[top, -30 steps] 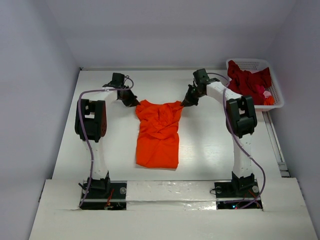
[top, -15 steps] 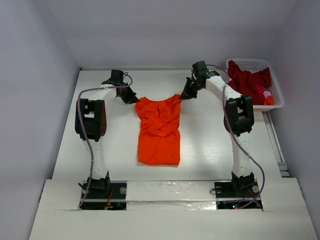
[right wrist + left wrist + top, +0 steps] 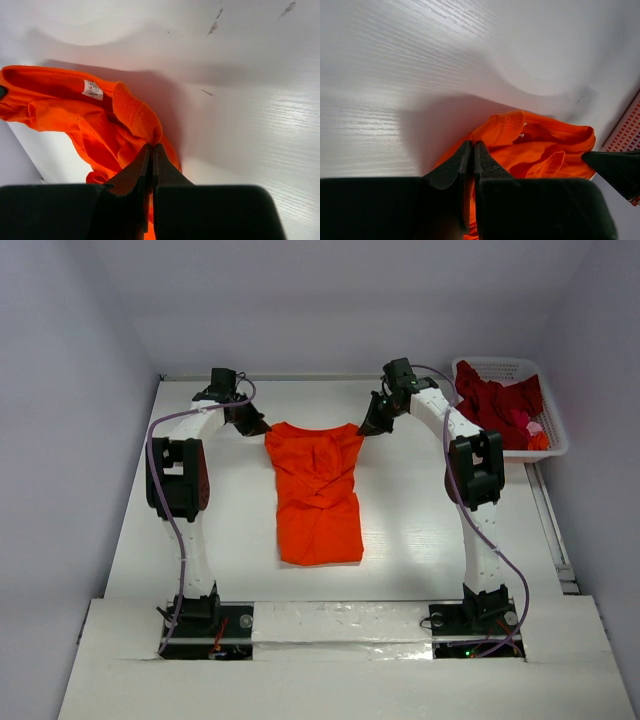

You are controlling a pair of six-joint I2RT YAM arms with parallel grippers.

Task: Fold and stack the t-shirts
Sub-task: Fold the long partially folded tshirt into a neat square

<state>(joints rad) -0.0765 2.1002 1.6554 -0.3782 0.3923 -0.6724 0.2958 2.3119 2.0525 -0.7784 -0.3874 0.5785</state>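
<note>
The orange t-shirt (image 3: 317, 490) hangs stretched between my two grippers, its lower part lying rumpled on the white table (image 3: 420, 530). My left gripper (image 3: 256, 427) is shut on the shirt's top left corner; in the left wrist view its jaws (image 3: 472, 146) pinch orange cloth (image 3: 535, 150). My right gripper (image 3: 366, 428) is shut on the top right corner; in the right wrist view the jaws (image 3: 151, 148) pinch the cloth (image 3: 100, 120) near the collar tag. Dark red t-shirts (image 3: 497, 405) lie heaped in the white basket (image 3: 555, 435).
The basket stands at the table's back right, just right of the right arm. Grey walls close in the back and sides. Both arm bases sit at the near edge.
Both grippers have moved toward the back, pulling the shirt's top edge straight and taut. The shirt has slid a little toward the back.
</note>
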